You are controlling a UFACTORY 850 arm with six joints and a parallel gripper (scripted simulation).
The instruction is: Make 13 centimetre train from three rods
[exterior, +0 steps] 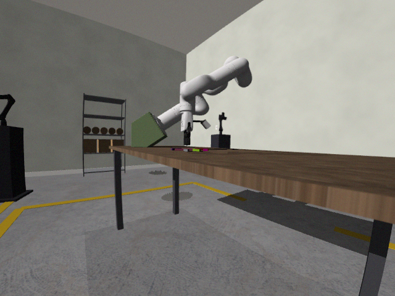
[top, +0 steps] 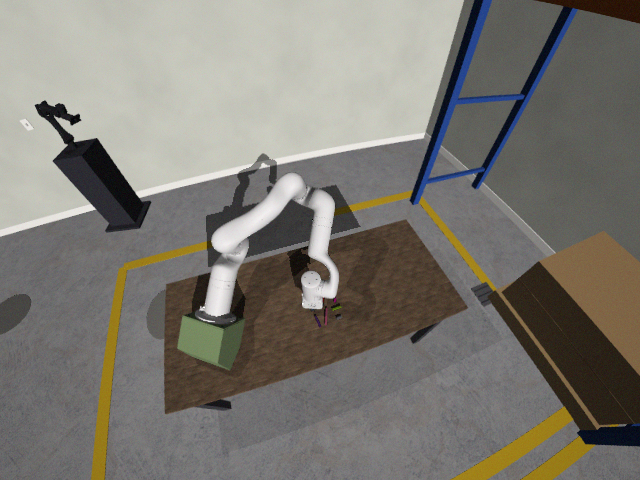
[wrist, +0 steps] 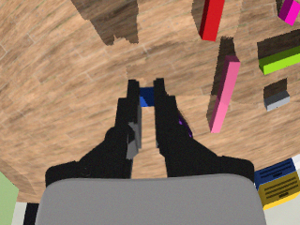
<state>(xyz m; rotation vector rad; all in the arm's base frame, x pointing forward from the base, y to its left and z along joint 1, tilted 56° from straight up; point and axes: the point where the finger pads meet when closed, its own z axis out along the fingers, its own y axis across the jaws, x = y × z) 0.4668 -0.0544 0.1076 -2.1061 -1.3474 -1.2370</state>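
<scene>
In the wrist view my gripper [wrist: 146,94] is shut on a small blue rod [wrist: 146,97] and holds it a little above the wooden table. A purple rod peeks out beside the right finger, mostly hidden. A red rod [wrist: 216,0] lies ahead to the right. A pink rod [wrist: 224,94] lies right of the fingers. Further right are a magenta rod [wrist: 289,10], a lime rod [wrist: 280,60] and a grey rod [wrist: 277,99]. In the top view the gripper [top: 312,307] hangs over the rod cluster [top: 330,312] near the table's middle.
The arm's green base block [top: 210,341] stands at the middle of the table's left end. A blue and yellow object [wrist: 277,183] shows at the wrist view's lower right edge. A blue rack frame [top: 465,98] and a brown crate [top: 573,320] stand off the table.
</scene>
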